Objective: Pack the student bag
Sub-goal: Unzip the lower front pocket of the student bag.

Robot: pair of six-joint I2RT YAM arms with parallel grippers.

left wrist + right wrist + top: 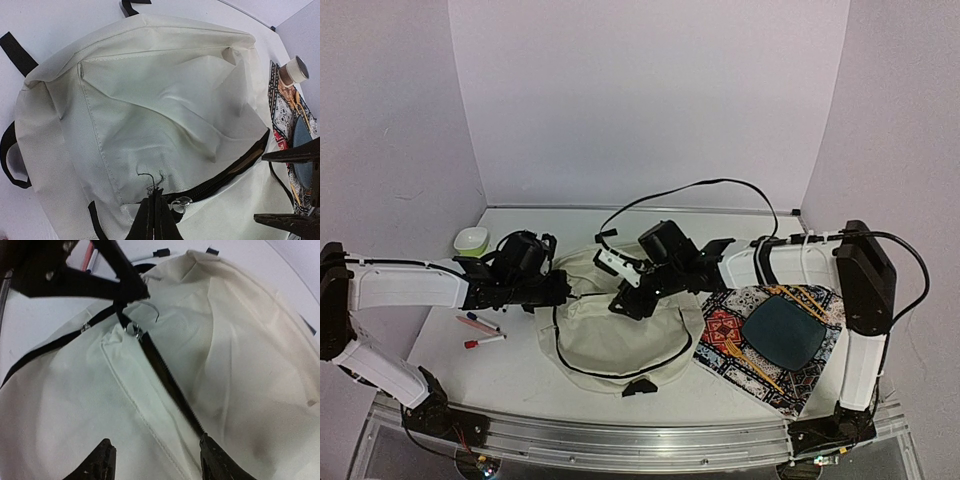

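Observation:
The student bag (620, 335), cream fabric with black zip lines and straps, lies flat in the middle of the table. My left gripper (563, 290) is shut on the bag's fabric at the end of the black zip (235, 172), right beside the metal zip ring (181, 204); frayed thread sticks out at the pinch. My right gripper (625, 300) hovers open over the bag, its fingertips (105, 462) spread to either side of the zip line (170, 385), nothing between them. In the right wrist view the left gripper (135, 290) shows at the zip's far end.
A patterned placemat (725, 335) with a dark plate (782, 335) lies right of the bag. Three markers (480, 325) lie on the left, a green bowl (471, 240) at the back left. A small cup sits by the placemat.

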